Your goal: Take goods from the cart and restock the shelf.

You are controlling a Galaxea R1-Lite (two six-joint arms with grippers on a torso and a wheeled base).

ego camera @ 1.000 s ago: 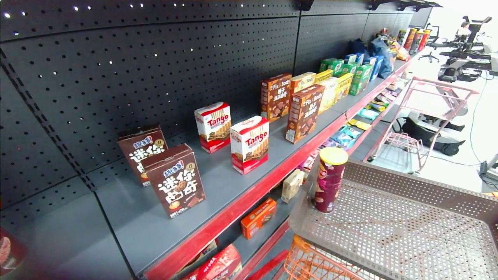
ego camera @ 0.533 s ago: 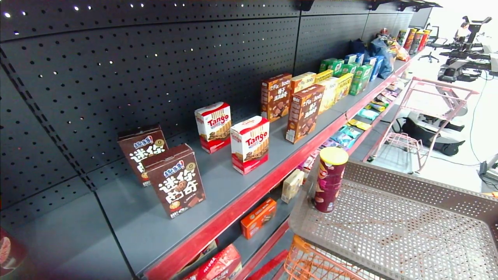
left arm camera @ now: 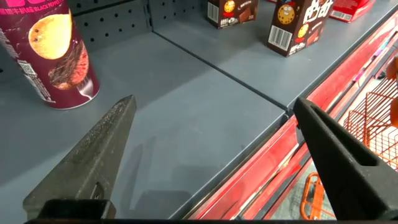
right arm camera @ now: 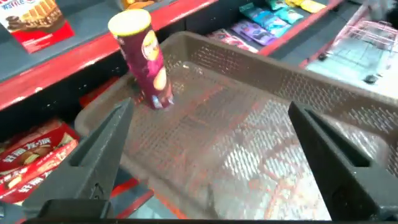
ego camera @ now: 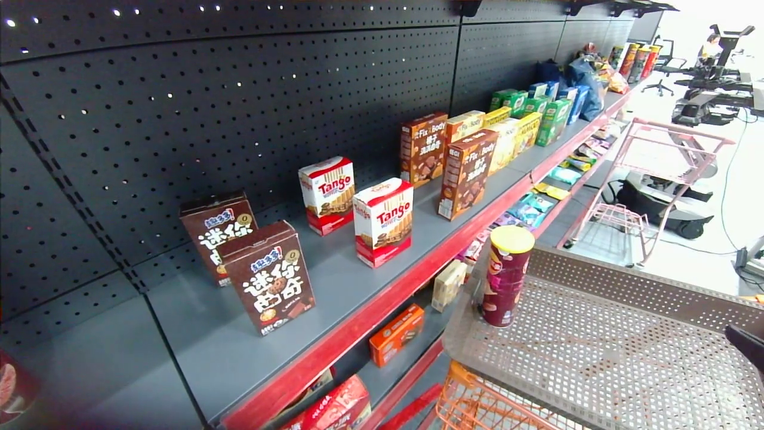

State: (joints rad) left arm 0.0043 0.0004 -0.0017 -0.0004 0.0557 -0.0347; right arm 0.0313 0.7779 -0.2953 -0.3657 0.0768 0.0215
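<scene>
- My right gripper (right arm camera: 211, 107) hangs with its fingers wide apart and nothing between them, above the cart tray (right arm camera: 261, 168)
- My right arm (ego camera: 747, 347) has just come into the head view at the tray's edge; a second ago it was not there, so I judge the next pick is starting
- The chip can (right arm camera: 144, 59) stands upright ahead of that gripper, just past one fingertip, in the tray corner nearest the shelf (ego camera: 358, 286); it has not moved
- My left gripper (left arm camera: 214, 102) is spread apart too, holding nothing, over bare shelf board
- A shelved can (left arm camera: 46, 53) stands just beyond one of its fingers, with brown boxes (left arm camera: 298, 25) farther on
- So one can looks placed and one is left; my right gripper must advance and centre on it before closing
</scene>
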